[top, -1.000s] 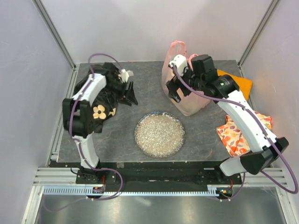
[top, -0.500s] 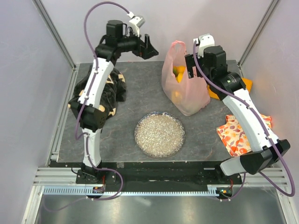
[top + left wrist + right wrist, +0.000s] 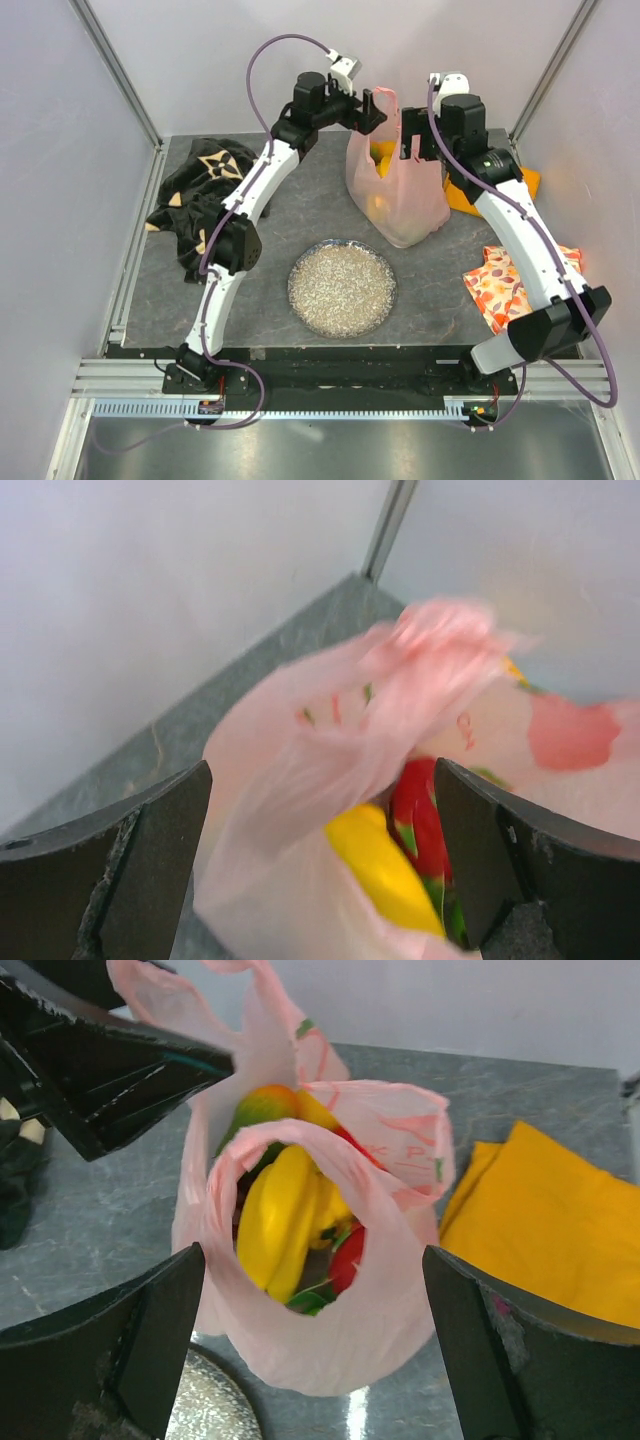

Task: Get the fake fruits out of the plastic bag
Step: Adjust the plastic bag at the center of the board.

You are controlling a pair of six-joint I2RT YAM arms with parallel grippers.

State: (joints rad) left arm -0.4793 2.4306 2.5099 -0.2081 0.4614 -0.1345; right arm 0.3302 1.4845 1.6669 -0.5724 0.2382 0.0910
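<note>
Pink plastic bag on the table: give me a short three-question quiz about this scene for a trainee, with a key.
1. True or false: the fake fruits sit inside the plastic bag.
2. In the right wrist view, what lies right of the bag? A orange cloth; B silvery plate; C black cloth.
3. Fill in: the left gripper and right gripper are both ____.
Key: 1 true; 2 A; 3 open.

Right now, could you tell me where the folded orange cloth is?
In the top view, the folded orange cloth lies toward the far right corner, just right of the translucent pink plastic bag.
</note>
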